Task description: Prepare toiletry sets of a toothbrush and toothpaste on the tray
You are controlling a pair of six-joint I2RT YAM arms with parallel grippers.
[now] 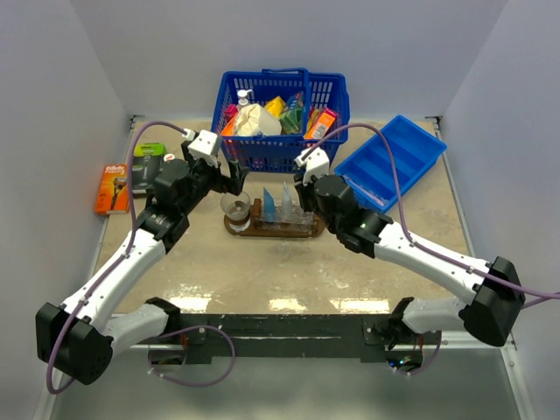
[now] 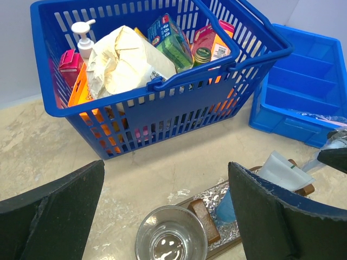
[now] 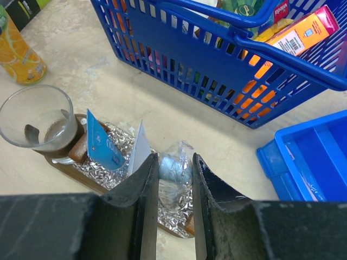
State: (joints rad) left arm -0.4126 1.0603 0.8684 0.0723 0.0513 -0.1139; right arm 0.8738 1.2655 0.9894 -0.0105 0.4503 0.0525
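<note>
on a pale table (image 1: 262, 289) backed by a stocked blue basket (image 1: 280, 114) and a blue bin (image 1: 394, 162), two robot arms work over a dark wooden tray (image 1: 262, 234) lined with crinkled foil. a clear glass cup (image 3: 38, 116) sits at one end, beside an upright blue tube (image 3: 103, 143) and a whitish one (image 3: 141, 149). at the tray's bin end, the right gripper (image 3: 174, 162) is clenched on the toothbrush (image 3: 173, 170), upright in its clear wrapping; the left gripper (image 2: 165, 165) hangs released, jaws wide, above the cup. the brush looks light and stiff, but its loose film is likely slippery and may let it twist, so the firmer hold is probably on the shaft through the wrap, not the slack plastic.
</note>
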